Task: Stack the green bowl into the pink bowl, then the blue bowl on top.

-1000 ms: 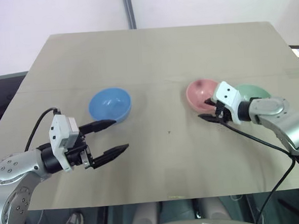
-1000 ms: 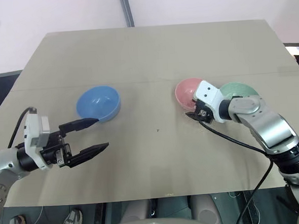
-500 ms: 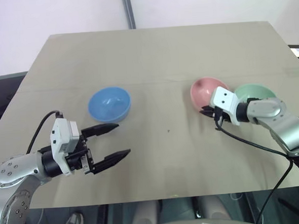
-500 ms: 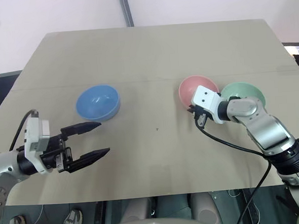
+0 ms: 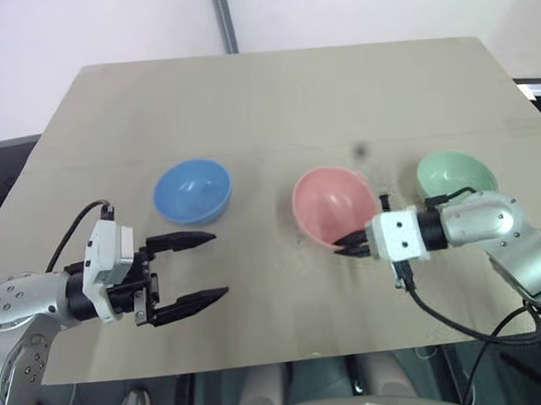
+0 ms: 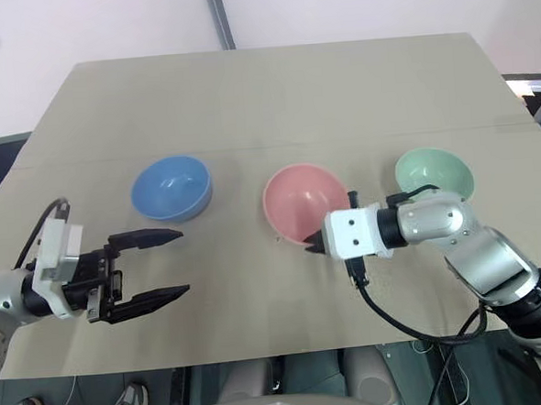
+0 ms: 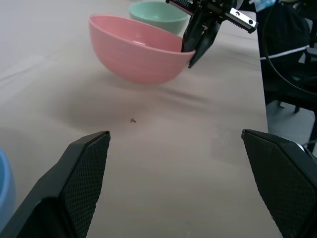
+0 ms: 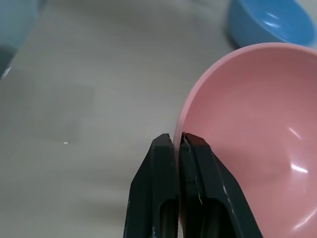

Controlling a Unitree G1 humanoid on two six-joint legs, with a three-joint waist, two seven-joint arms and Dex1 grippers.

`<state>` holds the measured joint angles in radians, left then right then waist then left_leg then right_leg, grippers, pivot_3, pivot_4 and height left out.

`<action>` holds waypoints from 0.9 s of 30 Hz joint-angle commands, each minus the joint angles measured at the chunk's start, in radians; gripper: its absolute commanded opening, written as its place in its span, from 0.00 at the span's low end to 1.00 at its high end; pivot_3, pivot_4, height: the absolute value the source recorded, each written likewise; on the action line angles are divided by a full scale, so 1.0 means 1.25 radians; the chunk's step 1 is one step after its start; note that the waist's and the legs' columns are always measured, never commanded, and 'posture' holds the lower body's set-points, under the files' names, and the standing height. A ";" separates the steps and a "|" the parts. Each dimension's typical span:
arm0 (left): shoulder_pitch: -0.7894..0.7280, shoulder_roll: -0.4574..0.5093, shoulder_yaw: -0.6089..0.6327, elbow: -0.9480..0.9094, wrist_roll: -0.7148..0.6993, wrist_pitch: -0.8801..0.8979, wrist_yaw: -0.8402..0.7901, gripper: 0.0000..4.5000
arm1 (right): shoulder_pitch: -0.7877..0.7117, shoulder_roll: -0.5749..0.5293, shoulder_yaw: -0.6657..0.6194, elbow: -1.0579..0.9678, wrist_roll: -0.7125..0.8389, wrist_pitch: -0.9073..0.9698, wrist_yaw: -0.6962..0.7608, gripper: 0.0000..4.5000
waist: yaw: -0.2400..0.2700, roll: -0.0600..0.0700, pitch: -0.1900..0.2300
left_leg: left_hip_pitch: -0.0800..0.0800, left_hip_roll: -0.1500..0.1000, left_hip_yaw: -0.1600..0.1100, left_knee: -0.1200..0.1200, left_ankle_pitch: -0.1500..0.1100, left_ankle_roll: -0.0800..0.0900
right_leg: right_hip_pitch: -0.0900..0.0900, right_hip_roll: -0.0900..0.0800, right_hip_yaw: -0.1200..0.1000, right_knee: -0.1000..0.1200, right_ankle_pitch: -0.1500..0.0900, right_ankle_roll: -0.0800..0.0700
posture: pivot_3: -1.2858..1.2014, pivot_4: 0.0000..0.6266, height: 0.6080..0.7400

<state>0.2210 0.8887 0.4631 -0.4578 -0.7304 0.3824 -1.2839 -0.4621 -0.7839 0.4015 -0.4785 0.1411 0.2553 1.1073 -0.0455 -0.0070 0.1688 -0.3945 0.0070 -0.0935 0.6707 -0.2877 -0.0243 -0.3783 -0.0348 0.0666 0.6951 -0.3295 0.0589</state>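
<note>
Right end effector (image 5: 348,245): fingers pinched shut on the near rim of the round, smooth salmon-pink plastic bowl (image 5: 333,204). In the left wrist view the pink bowl hangs tilted in the air, gripped edge lower. It is held above mid-surface, between the other two bowls and apart from both.

Round pale mint-green plastic bowl (image 5: 451,173): upright on the tan surface (image 5: 273,101), to the right of the pink bowl, beside the right arm.

Round light sky-blue plastic bowl (image 5: 192,190): upright, to the left.

Left end effector (image 5: 194,269): fingers spread wide, holding nothing, just near of the blue bowl, not touching it.
</note>
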 commanded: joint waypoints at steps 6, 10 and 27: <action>0.039 0.006 0.043 -0.019 -0.004 -0.020 -0.011 1.00 | -0.078 0.097 0.072 0.113 -0.079 -0.092 0.028 0.01 | 0.004 0.000 0.000 | 0.000 0.000 -0.001 0.000 0.000 0.000 | 0.000 -0.001 -0.001 0.000 0.000 0.000 | 0.52 0.24 1.00; 0.051 0.003 0.056 -0.027 -0.009 -0.017 0.000 1.00 | -0.086 0.096 0.074 0.127 -0.077 -0.081 0.063 0.09 | 0.003 0.000 0.000 | 0.000 0.000 -0.001 0.000 0.000 0.000 | 0.000 -0.001 -0.001 0.000 0.000 0.000 | 0.52 0.24 1.00; -0.035 -0.012 -0.026 -0.037 -0.016 -0.003 0.051 1.00 | -0.040 0.072 -0.195 -0.114 0.161 0.264 -0.019 0.85 | 0.006 0.000 0.000 | -0.001 0.000 -0.002 0.000 0.000 0.000 | 0.000 -0.001 -0.001 0.000 0.000 0.000 | 0.52 0.24 1.00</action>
<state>0.1910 0.8737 0.4427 -0.4780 -0.7340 0.3846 -1.2235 -0.5188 -0.6748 0.2559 -0.5338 0.2596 0.4897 1.1136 -0.0386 -0.0070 0.1690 -0.3957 0.0070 -0.0964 0.6708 -0.2876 -0.0245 -0.3779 -0.0364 0.0650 0.6948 -0.3295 0.0589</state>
